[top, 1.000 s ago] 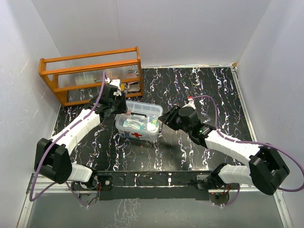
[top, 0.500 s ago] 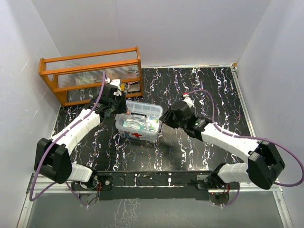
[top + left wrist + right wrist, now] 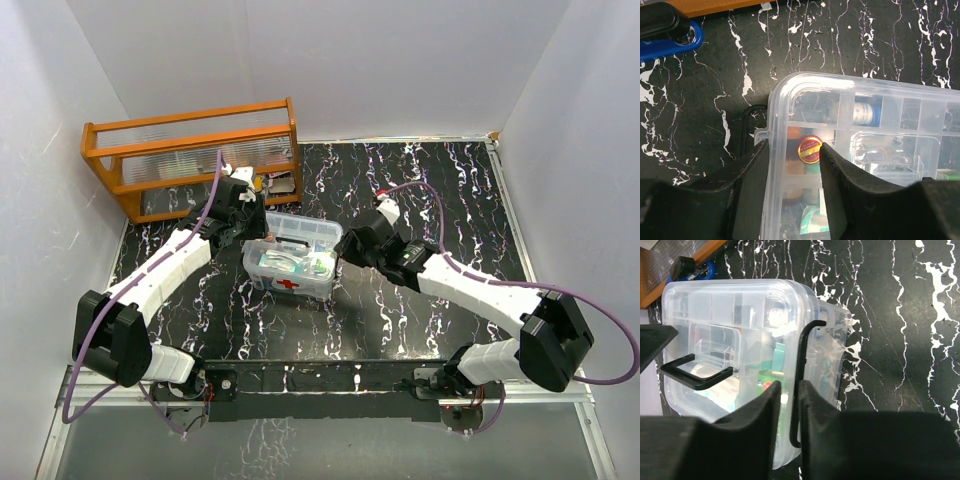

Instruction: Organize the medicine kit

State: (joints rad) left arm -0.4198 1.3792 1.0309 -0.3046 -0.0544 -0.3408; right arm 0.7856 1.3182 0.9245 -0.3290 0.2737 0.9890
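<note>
Both claws grip the medicine kit (image 3: 292, 262) on the black marbled desk (image 3: 420, 190).
The right claw (image 3: 788, 405) has moved in and narrowed since a second ago, pinching the thin dark wire latch (image 3: 801, 365). The left claw (image 3: 792, 165) stays clamped on the clear, round-cornered lid's (image 3: 865, 100) edge.

From my left wrist camera I look straight down on one rounded corner of the medicine kit (image 3: 860, 150), its clear lid on. My left hand (image 3: 792, 190) straddles the kit's edge, one finger (image 3: 747, 185) outside the wall, the other (image 3: 845, 190) over the lid. Between them, under the plastic, sits a round red-and-gold cap (image 3: 809, 149). A blue-and-white container (image 3: 865, 114) lies in a compartment further in. A blue object (image 3: 670, 42) rests on the black marbled tabletop (image 3: 715, 95) at upper left.
</note>
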